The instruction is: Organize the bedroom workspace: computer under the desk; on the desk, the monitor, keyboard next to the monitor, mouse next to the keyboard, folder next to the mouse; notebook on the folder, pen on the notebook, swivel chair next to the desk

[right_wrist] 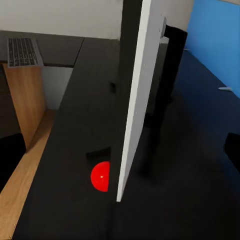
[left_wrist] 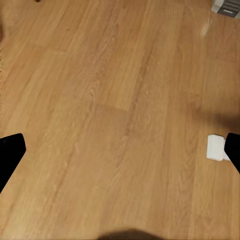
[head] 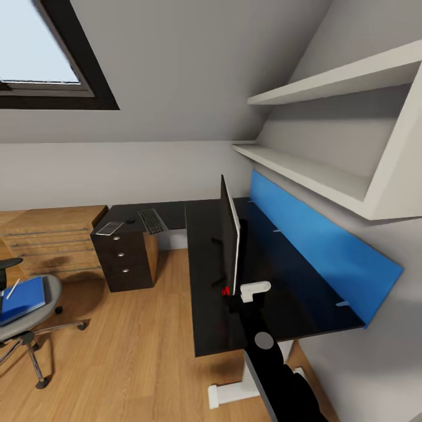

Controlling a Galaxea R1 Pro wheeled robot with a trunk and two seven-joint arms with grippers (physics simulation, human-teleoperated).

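head view looks down over desk (head: 205, 281); right wrist close behind shared monitor (right_wrist: 137, 100); left wrist faces floor (left_wrist: 110, 110).

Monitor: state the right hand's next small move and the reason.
Probably ease the right hand forward, then close on the near edge of the monitor. It stands upright on the desk, and in the right wrist view its light-grey edge lies between the wide-apart fingers, not yet gripped.

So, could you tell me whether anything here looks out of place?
Yes: the blue folder lies on the swivel chair seat rather than the desk, with a thin white stick on it, perhaps a pen.
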